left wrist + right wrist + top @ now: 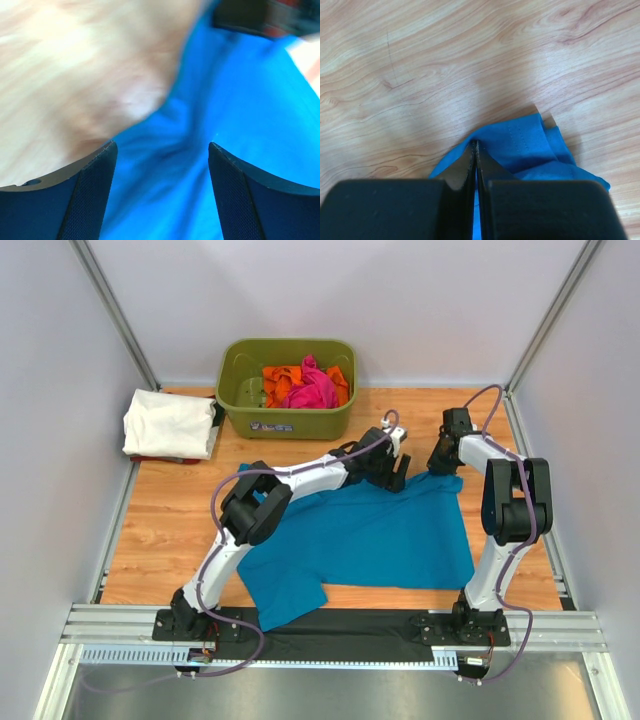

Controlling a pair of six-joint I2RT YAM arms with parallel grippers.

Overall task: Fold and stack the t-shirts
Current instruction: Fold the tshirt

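Two grippers are seen at the far edge of the teal-blue t-shirt (370, 530), which is spread flat on the wooden table (170, 520) in front of the arms. The left gripper (162, 147) is held over the far edge of this shirt, near its middle. Its jaws are kept wide apart and nothing is gripped between them; only blue cloth and bare wood are seen below. The right gripper (475, 145) is placed at the far right corner of the same shirt. Its jaws are pressed together, and a small raised fold of the blue cloth is pinched at their tips. A white t-shirt (168, 423) is laid folded at the far left corner of the table. An olive-green tub (285, 420) is set at the far edge, just beside it. A pink t-shirt (310, 388) and an orange t-shirt (280, 375) are crumpled inside the tub.
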